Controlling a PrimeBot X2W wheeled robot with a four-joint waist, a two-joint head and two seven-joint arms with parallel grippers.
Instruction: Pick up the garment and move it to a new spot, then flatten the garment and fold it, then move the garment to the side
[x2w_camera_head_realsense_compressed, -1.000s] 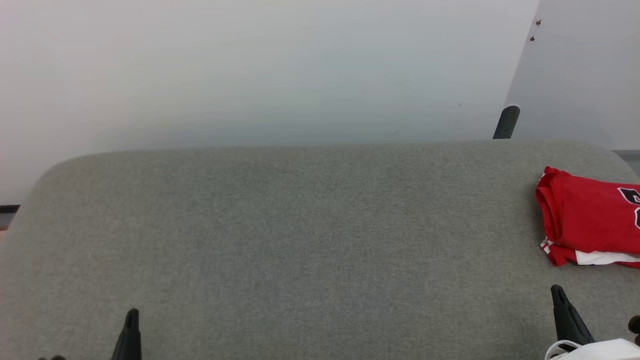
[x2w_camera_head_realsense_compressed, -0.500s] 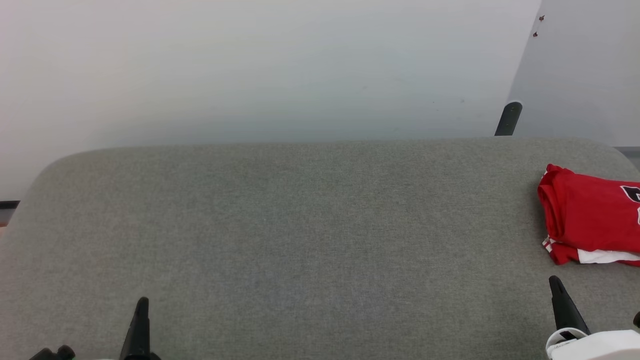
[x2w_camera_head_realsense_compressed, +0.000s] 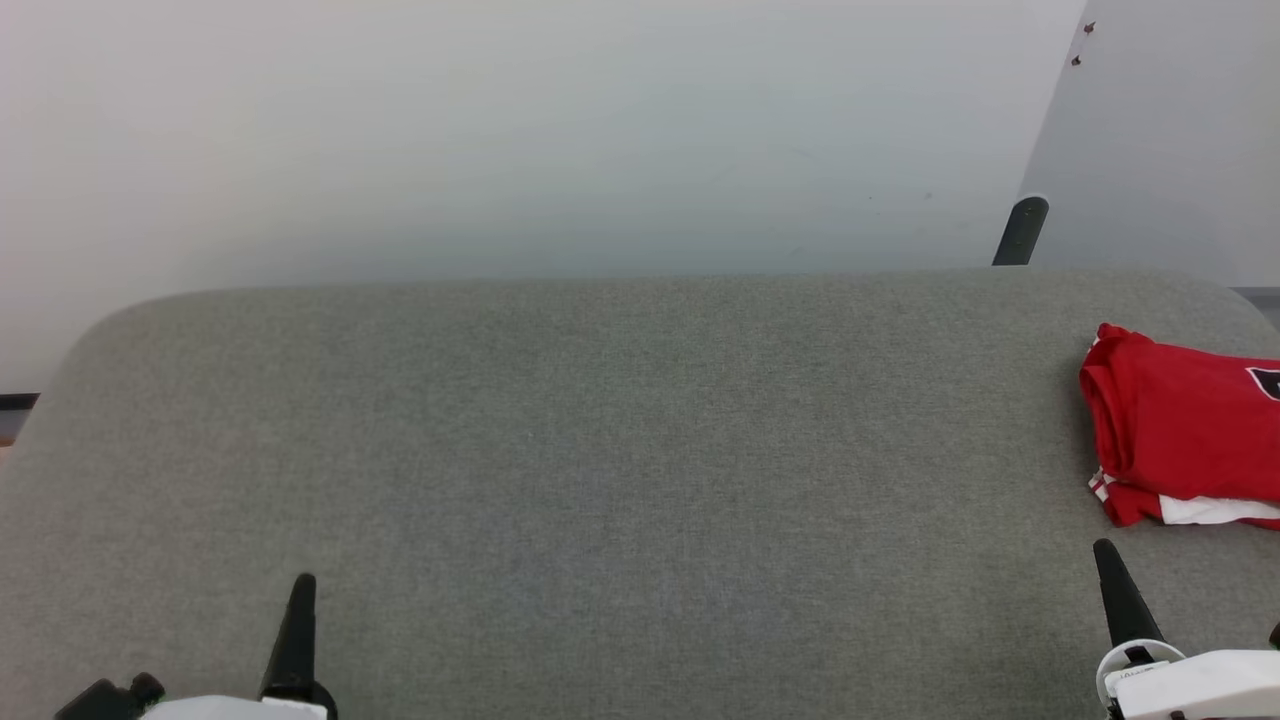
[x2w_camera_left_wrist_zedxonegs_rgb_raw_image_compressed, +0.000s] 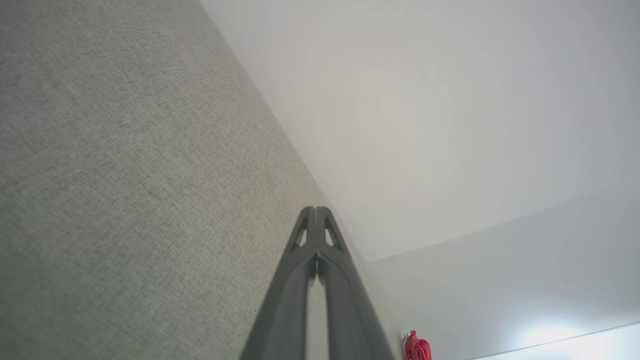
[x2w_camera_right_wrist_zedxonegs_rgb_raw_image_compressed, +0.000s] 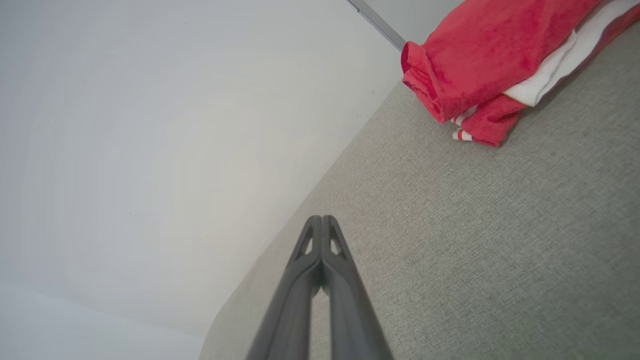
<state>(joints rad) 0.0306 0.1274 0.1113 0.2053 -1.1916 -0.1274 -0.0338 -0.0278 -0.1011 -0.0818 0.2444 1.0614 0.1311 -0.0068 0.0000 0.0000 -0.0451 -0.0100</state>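
The garment is judged already folded and parked aside, so a clean finish is what's called for. Nearest, at seven o'clock, the left gripper is pressed shut on nothing. At five o'clock the right gripper is closed and empty too, near the garment but clear of it. Further out, at three o'clock on the grey table, the garment is laid in a stack, white panel underneath. It's best left untouched: the fold could be dragged open by a stray brush.
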